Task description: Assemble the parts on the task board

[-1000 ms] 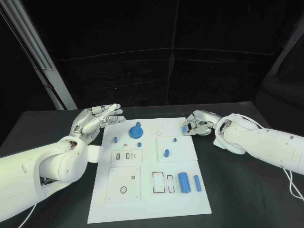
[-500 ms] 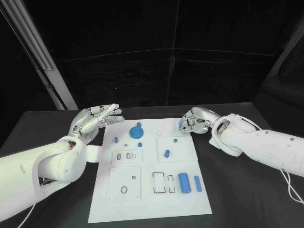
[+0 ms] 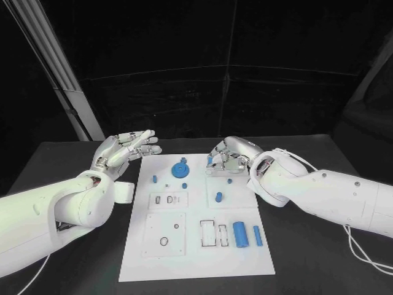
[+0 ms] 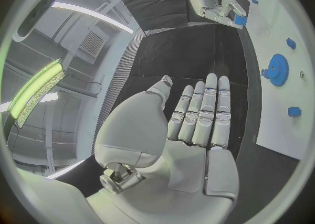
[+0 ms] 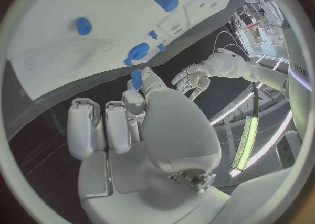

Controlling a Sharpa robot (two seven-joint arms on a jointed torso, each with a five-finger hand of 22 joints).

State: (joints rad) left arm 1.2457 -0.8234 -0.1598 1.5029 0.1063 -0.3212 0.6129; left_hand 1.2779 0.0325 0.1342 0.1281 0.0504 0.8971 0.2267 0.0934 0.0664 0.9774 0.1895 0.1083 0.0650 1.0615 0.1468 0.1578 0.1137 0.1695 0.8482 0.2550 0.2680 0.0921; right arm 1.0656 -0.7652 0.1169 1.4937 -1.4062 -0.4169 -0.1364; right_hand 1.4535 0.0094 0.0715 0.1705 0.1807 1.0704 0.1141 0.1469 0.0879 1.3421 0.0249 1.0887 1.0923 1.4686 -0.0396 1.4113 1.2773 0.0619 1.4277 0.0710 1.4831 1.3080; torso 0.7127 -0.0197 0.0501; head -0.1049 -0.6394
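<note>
Black matte table [image 3: 64,160] is carrying our smooth white task board [image 3: 196,258]. Our right hand [image 3: 226,157] is pinching a small blue peg [image 5: 136,78] over its one-o'clock corner; our left hand [image 3: 126,149] is hovering flat-fingered, holding nothing, at eleven.

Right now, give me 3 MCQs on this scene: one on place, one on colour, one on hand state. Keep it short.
1. Where is the gear?
A. far end of the board
B. near end
C. off the board

2. What colour is the piece in the right hand?
A. red
B. blue
C. green

3. What is the left hand doing?
A. gripping the gear
B. pressing on the board
C. open, holding nothing

Answers:
1 A, the head view shows it at the far end.
2 B, blue between the fingers.
3 C, fingers spread and empty.
</note>
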